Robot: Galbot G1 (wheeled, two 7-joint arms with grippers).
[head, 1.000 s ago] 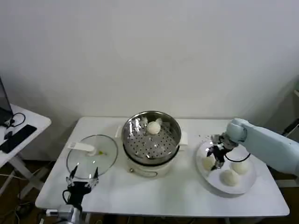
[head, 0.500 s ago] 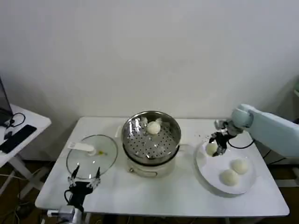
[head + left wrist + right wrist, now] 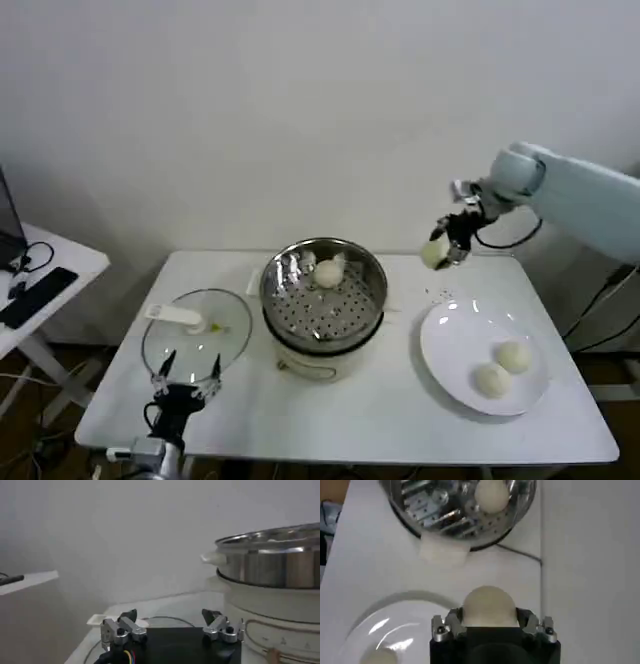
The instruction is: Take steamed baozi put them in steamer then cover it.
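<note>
Plain white wall (image 3: 300, 110), side table (image 3: 40, 270)

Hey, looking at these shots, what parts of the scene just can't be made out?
- Steamer inside: in the left wrist view its steel wall hides any bun.
- Plate: cut off by the right wrist view's edge, and the right tool blocks part of it.
- Held baozi: its underside is hidden by the tool's body.
- Cover: the left tool overlaps its near rim in the head view.

One cream-white baozi (image 3: 329, 273) is lying inside the shiny steamer (image 3: 323, 297); another (image 3: 434, 254) is hanging in the air to its right, two more (image 3: 503, 368) farther right, and the glass cover (image 3: 196, 335) is lying flat to its left.
</note>
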